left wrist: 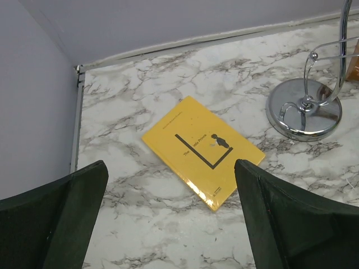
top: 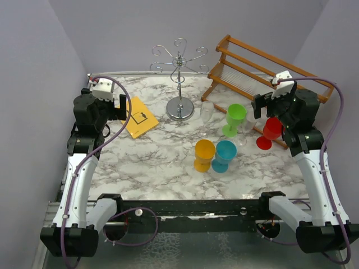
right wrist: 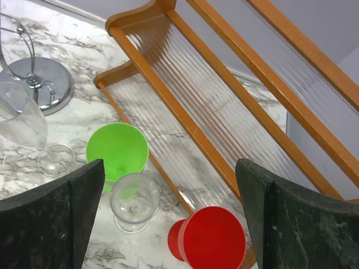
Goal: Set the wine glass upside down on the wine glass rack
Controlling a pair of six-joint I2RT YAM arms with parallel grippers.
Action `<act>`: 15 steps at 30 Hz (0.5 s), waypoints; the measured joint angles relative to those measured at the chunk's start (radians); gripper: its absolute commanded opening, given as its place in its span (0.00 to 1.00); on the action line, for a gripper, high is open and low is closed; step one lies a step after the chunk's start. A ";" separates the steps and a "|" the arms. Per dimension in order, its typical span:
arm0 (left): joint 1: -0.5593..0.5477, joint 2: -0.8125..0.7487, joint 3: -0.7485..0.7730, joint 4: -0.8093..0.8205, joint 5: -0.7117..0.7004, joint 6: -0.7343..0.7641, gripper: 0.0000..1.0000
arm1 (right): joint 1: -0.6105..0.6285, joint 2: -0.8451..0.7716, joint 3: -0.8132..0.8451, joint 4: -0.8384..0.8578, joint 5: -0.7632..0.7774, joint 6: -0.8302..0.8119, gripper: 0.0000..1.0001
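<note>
Left fingers (left wrist: 56, 218) are spread wide and hold nothing, above a yellow book (left wrist: 202, 151) whose title partly reads "The … Prince". The chrome wine glass rack (top: 180, 84) stands mid-table, with a clear wine glass (right wrist: 17, 120) just beside its base. Right fingers (right wrist: 50, 224) gape empty over a green cup (right wrist: 118, 148) and a red cup (right wrist: 210, 238). Marble-patterned table (top: 157, 168), pale lilac walls (top: 33, 56).

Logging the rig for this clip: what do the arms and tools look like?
The left arm and right arm match: white shells, black joints, a purple cable looping along each, white wrist box. The left tool and right tool: dark wedge-shaped fingers.
</note>
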 measured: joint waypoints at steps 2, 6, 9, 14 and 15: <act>0.000 0.006 0.000 0.009 0.000 0.002 0.99 | 0.003 0.003 0.000 0.005 -0.012 0.000 1.00; 0.000 0.016 0.000 0.019 0.002 0.002 0.99 | 0.005 0.020 0.000 0.017 -0.040 0.000 1.00; -0.001 0.023 0.002 0.026 0.003 0.001 0.99 | 0.006 0.033 0.000 0.020 -0.056 0.000 0.99; -0.001 0.030 0.019 0.029 0.010 0.000 0.99 | 0.006 0.039 0.000 0.020 -0.076 0.000 0.99; -0.001 0.033 0.028 0.030 0.015 0.000 0.99 | 0.006 0.039 0.000 0.021 -0.079 0.000 0.99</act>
